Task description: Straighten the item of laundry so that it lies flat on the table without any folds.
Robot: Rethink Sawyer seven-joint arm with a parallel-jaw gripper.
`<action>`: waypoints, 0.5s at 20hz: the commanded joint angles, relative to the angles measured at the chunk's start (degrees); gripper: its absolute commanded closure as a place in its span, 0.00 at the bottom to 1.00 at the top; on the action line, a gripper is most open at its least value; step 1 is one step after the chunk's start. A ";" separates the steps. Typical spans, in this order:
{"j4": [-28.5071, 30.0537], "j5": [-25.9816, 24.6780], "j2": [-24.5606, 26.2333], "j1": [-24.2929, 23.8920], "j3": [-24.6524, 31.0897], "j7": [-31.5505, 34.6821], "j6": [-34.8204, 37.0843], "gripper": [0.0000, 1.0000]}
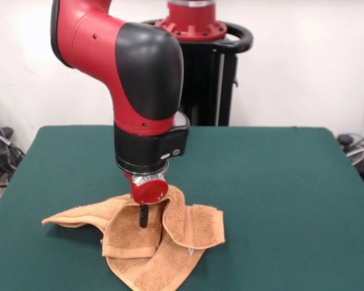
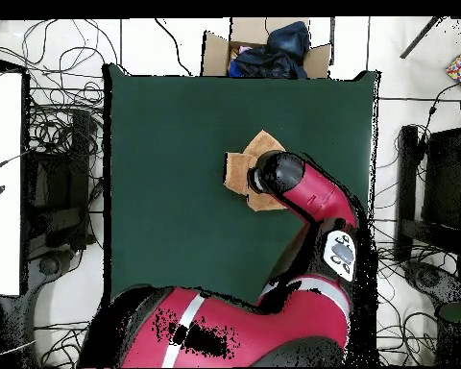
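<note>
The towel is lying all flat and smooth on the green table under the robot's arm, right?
Not quite. The towel is under the arm on the green table, but it is crumpled and folded over itself, not flat. The front view shows this.

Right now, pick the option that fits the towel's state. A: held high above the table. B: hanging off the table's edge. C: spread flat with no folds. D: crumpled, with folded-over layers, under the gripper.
D: in the front view the towel lies bunched on the table with overlapping flaps, and the gripper reaches down into its middle; it is neither flat, nor hanging off an edge, nor held high.
</note>
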 commanded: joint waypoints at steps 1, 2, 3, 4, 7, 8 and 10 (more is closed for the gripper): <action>0.81 -1.14 1.48 -0.72 6.55 3.99 6.75 0.00; 0.23 -1.86 1.81 -0.35 5.79 3.92 6.63 0.00; -0.24 -2.21 2.19 -0.06 5.17 4.12 7.17 0.00; -0.84 -2.99 2.45 0.35 4.31 3.78 7.21 0.00; -2.69 -5.58 3.05 0.74 3.03 2.42 8.41 1.00; -2.58 -5.77 2.88 0.43 3.44 1.84 8.35 1.00; -2.35 -6.16 2.53 -0.19 4.27 0.68 8.24 1.00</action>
